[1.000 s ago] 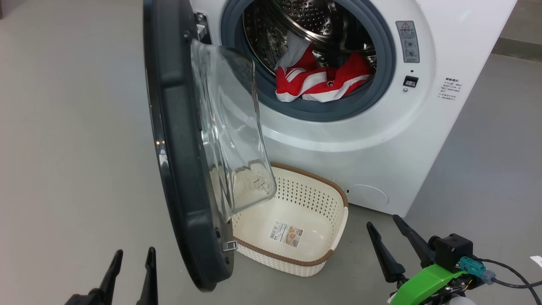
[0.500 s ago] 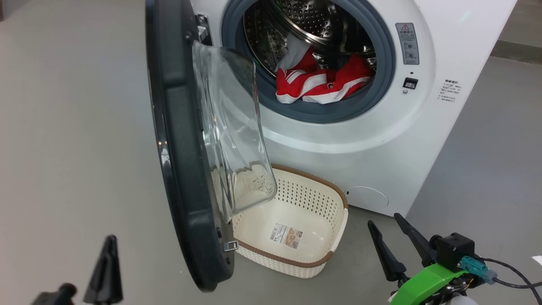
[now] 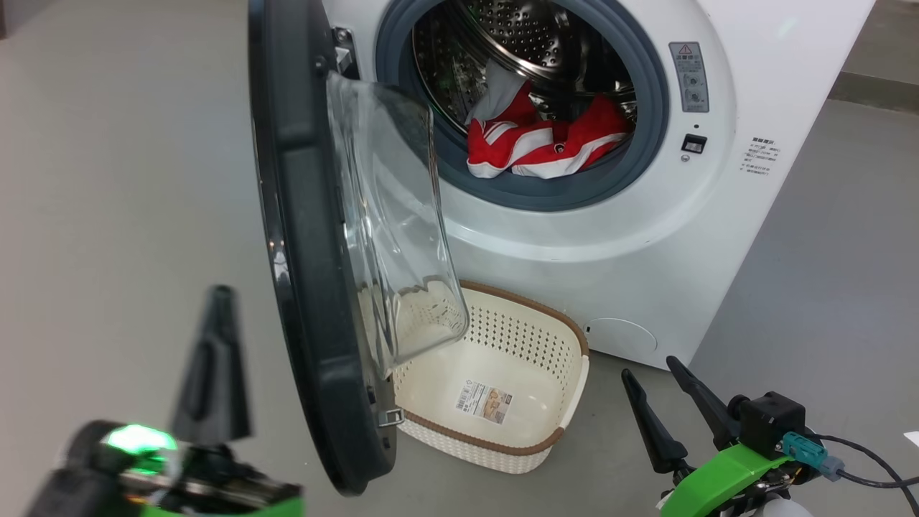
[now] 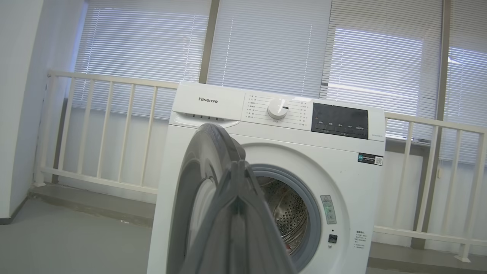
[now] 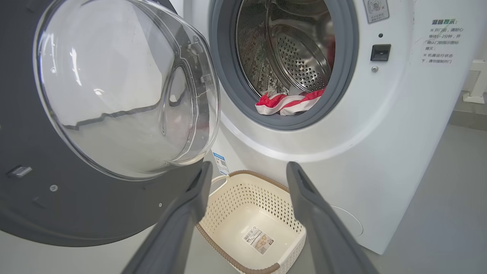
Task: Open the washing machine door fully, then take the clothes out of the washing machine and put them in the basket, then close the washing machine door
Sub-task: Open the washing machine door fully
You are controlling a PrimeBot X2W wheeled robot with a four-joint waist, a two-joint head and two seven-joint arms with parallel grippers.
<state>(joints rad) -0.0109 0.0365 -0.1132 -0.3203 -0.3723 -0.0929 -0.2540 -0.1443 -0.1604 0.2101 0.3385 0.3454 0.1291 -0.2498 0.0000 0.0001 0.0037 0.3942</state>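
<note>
– While the washing machine door (image 3: 305, 273) stands swung out, what's it made of?
– Glossy black rim, bulging clear glass bowl. The washing machine (image 3: 646, 237) is a white box with a grey rubber gasket and a perforated steel drum.
– Contents?
– Soft red clothes (image 3: 546, 143) with white stripes lie at the drum's front lip. The basket (image 3: 571, 337) is cream perforated plastic, brown-rimmed. It sits below the opening, a paper sticker on its bottom.
– End effectors?
– Left end effector (image 3: 217, 301) is clenched, beside the door's outer face. Right end effector (image 3: 648, 368) is released, its 2 fingers apart, near the basket.
– Room?
– Smooth grey floor (image 3: 108, 215), white railing (image 4: 114, 129), window blinds (image 4: 266, 45).
</note>
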